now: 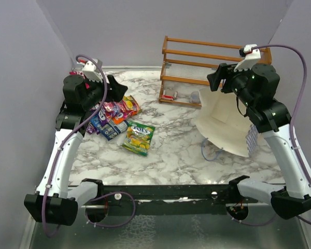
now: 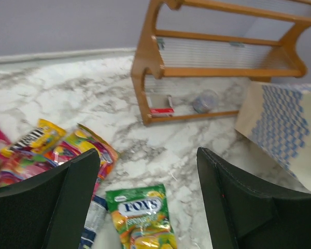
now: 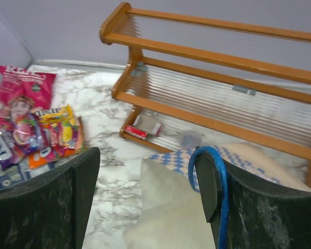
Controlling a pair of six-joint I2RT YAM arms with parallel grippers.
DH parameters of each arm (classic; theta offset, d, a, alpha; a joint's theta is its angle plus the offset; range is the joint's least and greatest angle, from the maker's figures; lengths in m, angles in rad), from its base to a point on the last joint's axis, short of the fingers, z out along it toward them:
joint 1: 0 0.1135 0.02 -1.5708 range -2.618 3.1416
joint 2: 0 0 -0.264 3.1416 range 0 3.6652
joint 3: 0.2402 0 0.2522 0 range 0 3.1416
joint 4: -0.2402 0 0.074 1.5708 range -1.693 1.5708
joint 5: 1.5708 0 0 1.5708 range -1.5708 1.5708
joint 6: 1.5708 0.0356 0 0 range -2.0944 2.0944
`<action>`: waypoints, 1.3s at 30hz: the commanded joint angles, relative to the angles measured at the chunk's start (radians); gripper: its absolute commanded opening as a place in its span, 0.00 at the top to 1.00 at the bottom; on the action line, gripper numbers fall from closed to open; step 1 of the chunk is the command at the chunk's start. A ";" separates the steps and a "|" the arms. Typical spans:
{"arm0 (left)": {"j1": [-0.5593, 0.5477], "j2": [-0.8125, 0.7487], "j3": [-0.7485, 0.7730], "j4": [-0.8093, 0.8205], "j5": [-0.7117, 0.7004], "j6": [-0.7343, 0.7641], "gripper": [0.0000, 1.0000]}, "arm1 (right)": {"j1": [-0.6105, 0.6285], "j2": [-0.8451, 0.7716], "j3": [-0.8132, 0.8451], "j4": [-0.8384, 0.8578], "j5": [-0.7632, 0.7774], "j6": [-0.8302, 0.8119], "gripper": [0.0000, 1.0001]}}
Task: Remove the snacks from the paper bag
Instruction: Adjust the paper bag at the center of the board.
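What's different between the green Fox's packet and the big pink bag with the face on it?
Colour: the green packet is green and yellow; the pink bag is pink-red with a face. Size: the pink bag is larger than the green packet. Place: the green packet lies alone, while the pink bag sits in the pile with other packets against it. Both are glossy, lie flat on the table and are outside the paper bag.

Grey-veined marble worktop (image 1: 176, 140): a heap of glossy snack packets (image 1: 114, 114) at the left, a green-yellow Fox's packet (image 1: 139, 137) just beside it, a wooden rack (image 1: 197, 72) at the back, the checkered paper bag (image 1: 223, 124) at the right, cream inside showing
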 commanded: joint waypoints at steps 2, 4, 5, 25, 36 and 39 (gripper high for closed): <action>-0.052 -0.049 -0.123 0.113 0.243 -0.155 0.22 | 0.000 0.053 0.169 -0.134 -0.207 0.158 0.28; -0.109 -0.049 -0.180 0.219 0.287 -0.241 0.21 | 0.000 0.061 0.190 -0.150 -0.243 0.178 0.29; -0.166 -0.049 -0.206 0.272 0.282 -0.279 0.21 | 0.000 0.061 0.198 -0.154 -0.264 0.185 0.30; -0.558 0.040 -0.177 0.007 -0.350 -0.233 0.16 | -0.001 0.053 0.055 -0.035 -0.486 0.140 0.29; -0.558 0.086 -0.067 -0.122 -0.289 -0.340 0.10 | 0.000 0.034 0.018 -0.059 -0.351 0.066 0.24; -0.558 0.142 -0.060 -0.008 -0.144 -0.398 0.10 | 0.000 0.037 0.027 -0.066 -0.351 0.047 0.21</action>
